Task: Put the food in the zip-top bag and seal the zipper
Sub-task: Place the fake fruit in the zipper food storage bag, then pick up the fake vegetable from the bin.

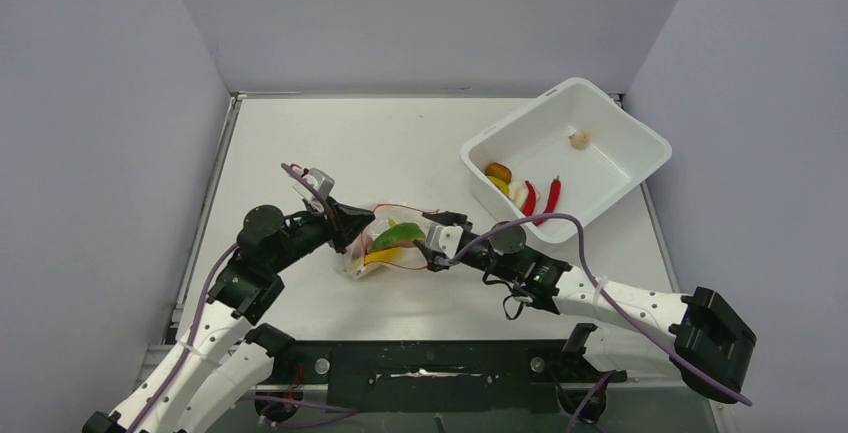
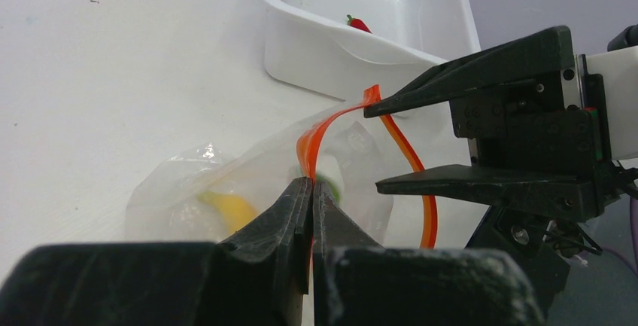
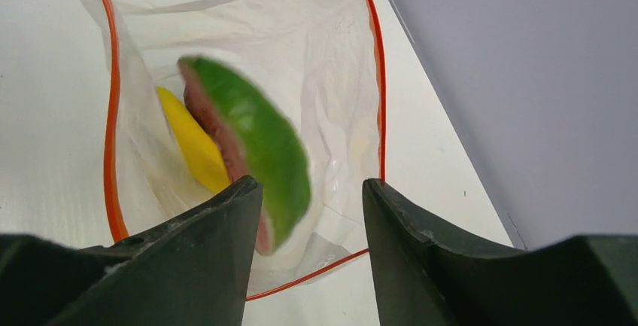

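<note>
Black, wedge-shaped fingers [image 3: 188, 251] of the right end effector [image 3: 310, 190] were seen closest in the right wrist view, set apart with a clear gap between them and closed on nothing. Just beyond that gap a watermelon slice [image 3: 256, 130] was seen, blurred, with a smooth green rind and a dull red flesh side. Its long axis ran down into the zip-top bag [image 3: 301, 47], and whether it touched a finger could not be told. A curved yellow banana [image 3: 192, 145] was lodged alongside it, roughly parallel, inside the clear, crinkled plastic. The thin orange-red zipper [image 3: 111, 115] was spread into an open loop around both pieces. The left end effector [image 2: 311, 187] was pressed shut on the zipper, one side of the mouth being held raised while the bag's body rested on the white desk [image 1: 330, 143]. The bag was placed between the two end effectors, near the middle of the desk. A white rectangular bin [image 1: 600, 168] of glossy plastic was set well apart to the right; in it were held two red chilies [image 1: 552, 193], a brown round piece [image 1: 498, 170], a white piece [image 1: 518, 191] and a beige bit [image 1: 578, 138].
</note>
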`<action>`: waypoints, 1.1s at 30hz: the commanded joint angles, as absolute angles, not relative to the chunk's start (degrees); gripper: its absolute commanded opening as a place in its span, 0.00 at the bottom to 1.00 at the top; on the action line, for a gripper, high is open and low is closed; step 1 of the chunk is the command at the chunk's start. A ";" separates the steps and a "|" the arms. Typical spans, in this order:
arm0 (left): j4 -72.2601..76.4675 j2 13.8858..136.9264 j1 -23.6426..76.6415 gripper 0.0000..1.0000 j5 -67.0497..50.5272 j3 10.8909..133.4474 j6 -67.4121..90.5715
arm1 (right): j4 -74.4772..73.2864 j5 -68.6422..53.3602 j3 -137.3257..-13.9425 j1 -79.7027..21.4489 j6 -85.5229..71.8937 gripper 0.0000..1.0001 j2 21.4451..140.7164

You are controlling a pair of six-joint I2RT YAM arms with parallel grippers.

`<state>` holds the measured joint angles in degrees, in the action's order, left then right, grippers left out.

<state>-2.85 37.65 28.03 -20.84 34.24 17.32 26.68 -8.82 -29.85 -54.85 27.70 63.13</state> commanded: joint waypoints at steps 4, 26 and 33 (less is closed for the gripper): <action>0.02 36.60 28.21 0.00 -19.91 34.91 15.42 | 26.94 -11.03 -35.18 -55.13 22.38 0.63 60.61; -2.76 35.15 28.21 0.00 -18.42 31.88 6.40 | 9.35 12.62 -48.34 -40.88 0.45 0.62 57.15; -2.82 35.29 28.21 0.00 -19.42 31.16 5.45 | -3.04 15.08 -54.71 -27.78 -3.41 0.63 63.16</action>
<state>-6.24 35.90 28.03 -17.89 31.48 6.57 4.12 11.49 -50.48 -33.93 0.45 60.60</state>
